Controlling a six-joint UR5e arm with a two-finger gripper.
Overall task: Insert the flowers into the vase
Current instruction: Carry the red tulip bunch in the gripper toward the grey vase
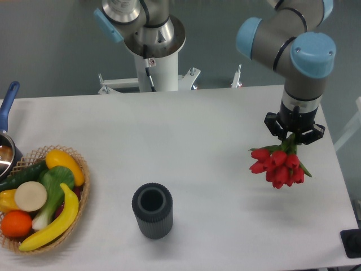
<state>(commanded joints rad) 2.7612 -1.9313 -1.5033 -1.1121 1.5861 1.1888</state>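
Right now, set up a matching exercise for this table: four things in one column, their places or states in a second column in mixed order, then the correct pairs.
Things:
1. flowers
2. vase
3. wicker basket
4. blue-handled pot

Places or states:
A. standing upright and empty near the front middle of the table
B. cut off by the left edge of the picture
C. held in the hand, buds hanging down, at the right
D. full of fruit and vegetables at the front left

Pairs: 1-C, 2-A, 3-D, 4-B

- White table (186, 141) fills most of the frame.
- Dark ribbed vase (152, 210) stands lower centre.
- Wicker basket (84, 169) lies lower left.
- Pot (7, 148) at the left edge.
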